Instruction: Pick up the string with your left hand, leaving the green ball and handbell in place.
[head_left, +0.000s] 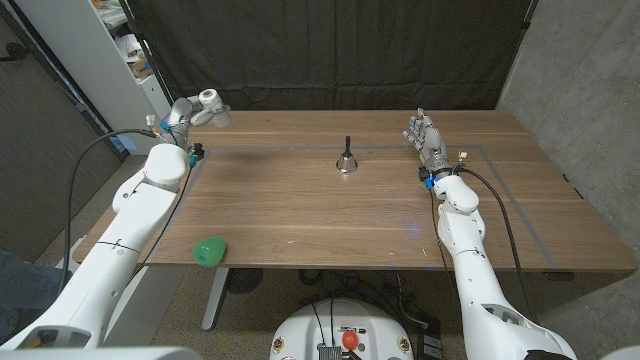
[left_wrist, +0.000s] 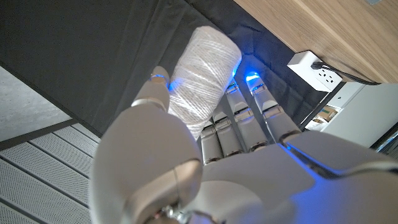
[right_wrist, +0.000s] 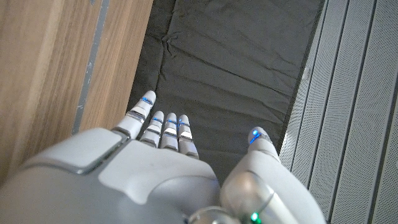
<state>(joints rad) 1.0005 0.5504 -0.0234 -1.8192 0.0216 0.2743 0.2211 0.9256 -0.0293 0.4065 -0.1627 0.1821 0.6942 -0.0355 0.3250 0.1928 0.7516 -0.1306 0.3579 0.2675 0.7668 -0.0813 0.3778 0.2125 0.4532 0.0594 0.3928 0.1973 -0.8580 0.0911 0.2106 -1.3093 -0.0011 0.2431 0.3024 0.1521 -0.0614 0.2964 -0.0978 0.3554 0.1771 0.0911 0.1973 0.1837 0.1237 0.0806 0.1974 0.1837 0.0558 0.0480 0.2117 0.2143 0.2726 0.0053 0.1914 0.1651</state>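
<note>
My left hand (head_left: 192, 112) is raised at the table's far left corner and grips a white spool of string (head_left: 213, 106). In the left wrist view the string (left_wrist: 202, 74) sits between the thumb and fingers (left_wrist: 249, 121) of that hand (left_wrist: 205, 162). The handbell (head_left: 345, 160), dark handle on a silver bell, stands upright at the table's middle back. A green ball (head_left: 210, 250) lies at the front left edge. My right hand (head_left: 426, 137) stands at the back right with fingers apart and nothing in it; the right wrist view shows that hand (right_wrist: 174, 168) empty.
The wooden table (head_left: 380, 215) runs to a dark curtain (head_left: 330, 50) behind it. A white shelf unit (head_left: 120, 50) stands off the back left corner. Cables hang by my left arm (head_left: 130, 215).
</note>
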